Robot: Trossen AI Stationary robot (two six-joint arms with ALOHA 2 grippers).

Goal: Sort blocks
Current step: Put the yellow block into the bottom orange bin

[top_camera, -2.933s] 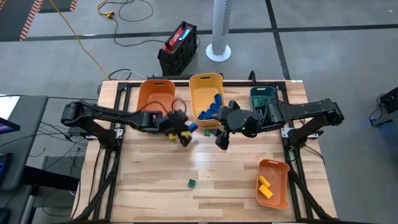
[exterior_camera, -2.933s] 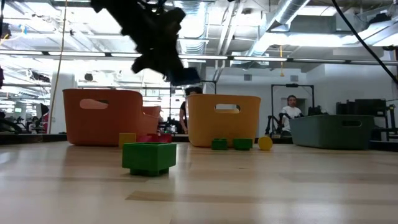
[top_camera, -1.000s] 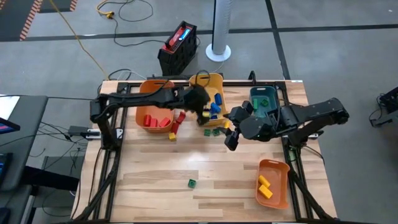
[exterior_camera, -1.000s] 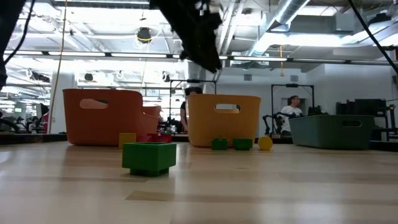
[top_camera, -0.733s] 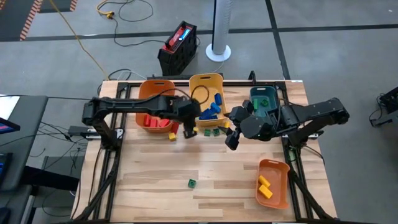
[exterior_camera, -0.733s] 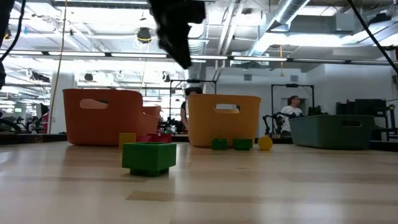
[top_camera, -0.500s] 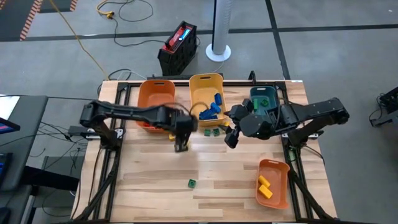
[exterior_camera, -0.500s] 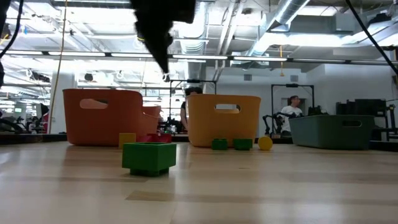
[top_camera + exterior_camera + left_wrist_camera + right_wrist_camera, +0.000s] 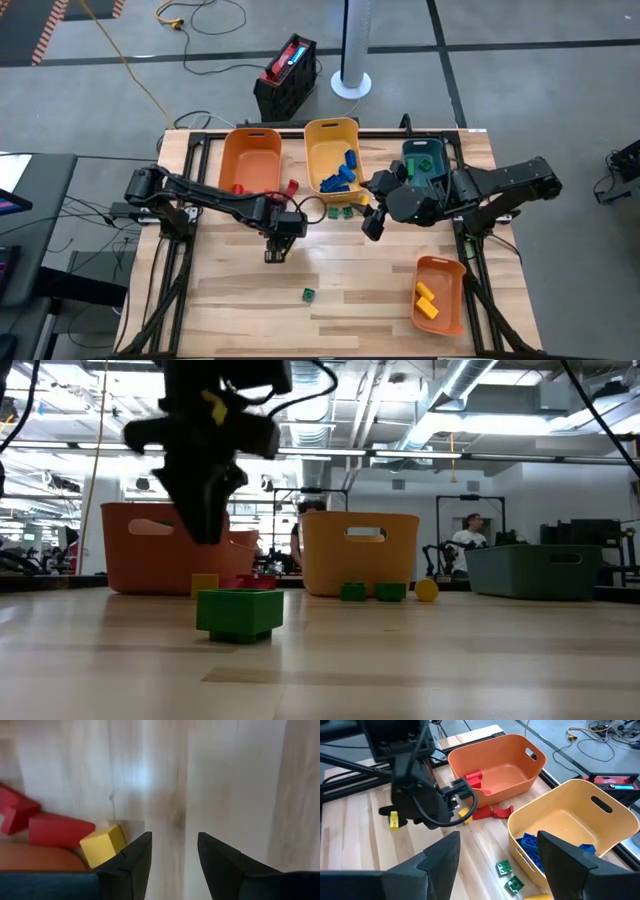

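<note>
My left gripper [image 9: 272,255] points down over bare table in front of the orange bin [image 9: 250,158]. It is open with nothing between its fingers [image 9: 172,857]. A yellow block [image 9: 102,845] and red blocks [image 9: 60,827] lie on the table just beside it. A lone green block [image 9: 309,294] rests nearer the front edge [image 9: 240,612]. My right gripper [image 9: 370,222] hangs open and empty [image 9: 500,852] in front of the teal bin [image 9: 425,160]. Two green blocks [image 9: 348,212] lie before the yellow bin [image 9: 332,140], which holds blue blocks [image 9: 338,178].
A second orange bin [image 9: 440,292] with yellow blocks [image 9: 427,302] sits at the near right. A red block [image 9: 238,188] lies in the far orange bin. Black frame rails run along both table sides. People stand in the room behind [image 9: 468,540].
My left gripper has swung from above the yellow bin toward the table's near edge and to the left. It has sunk and tipped from slanting to pointing nearly straight down. A blue block has moved from my left gripper into the yellow bin.
</note>
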